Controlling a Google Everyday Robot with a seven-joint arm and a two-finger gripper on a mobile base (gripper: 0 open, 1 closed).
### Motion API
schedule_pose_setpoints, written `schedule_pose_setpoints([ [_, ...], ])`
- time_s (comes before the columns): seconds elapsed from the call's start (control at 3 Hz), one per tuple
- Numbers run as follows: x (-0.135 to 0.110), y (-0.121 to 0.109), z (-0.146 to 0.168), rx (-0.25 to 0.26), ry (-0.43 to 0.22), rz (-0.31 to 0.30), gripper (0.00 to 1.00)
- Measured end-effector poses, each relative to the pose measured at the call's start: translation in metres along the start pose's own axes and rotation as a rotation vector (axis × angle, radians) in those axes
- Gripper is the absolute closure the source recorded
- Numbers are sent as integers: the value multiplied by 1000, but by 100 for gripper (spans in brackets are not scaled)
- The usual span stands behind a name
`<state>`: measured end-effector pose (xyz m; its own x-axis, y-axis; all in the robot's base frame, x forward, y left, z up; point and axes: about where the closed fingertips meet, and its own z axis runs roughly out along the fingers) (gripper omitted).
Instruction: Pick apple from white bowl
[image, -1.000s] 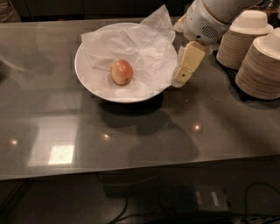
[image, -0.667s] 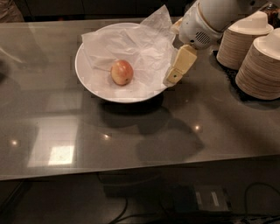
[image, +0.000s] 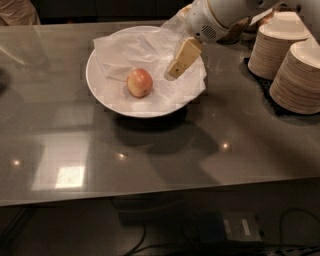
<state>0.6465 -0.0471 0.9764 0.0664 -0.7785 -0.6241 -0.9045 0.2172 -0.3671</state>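
The apple (image: 139, 82), yellow-orange with a red blush, lies near the middle of the white bowl (image: 107, 97), on crumpled white paper. The bowl stands on the grey table, left of centre at the back. My gripper (image: 175, 70) comes in from the upper right on a white arm and hangs over the right part of the bowl, a short way right of the apple and apart from it. Its tan fingers (image: 182, 57) point down and to the left. It holds nothing that I can see.
Two stacks of tan paper bowls (image: 295, 70) stand at the right edge of the table, on a dark mat. The glossy grey tabletop (image: 150, 165) stretches in front of the bowl. Cables and a box lie on the floor below.
My gripper has moved left, from beside the bowl's right rim to over the bowl's inside, closer to the apple. The apple and bowl have not moved.
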Motion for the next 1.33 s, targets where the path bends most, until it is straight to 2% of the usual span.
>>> schedule_pose_setpoints([
  [0.33, -18, -7, 14, -23, -26, -45, 16],
  [1.0, -20, -8, 35, -70, -37, -60, 17],
  [1.33, -5, -7, 57, -120, -37, -31, 17],
])
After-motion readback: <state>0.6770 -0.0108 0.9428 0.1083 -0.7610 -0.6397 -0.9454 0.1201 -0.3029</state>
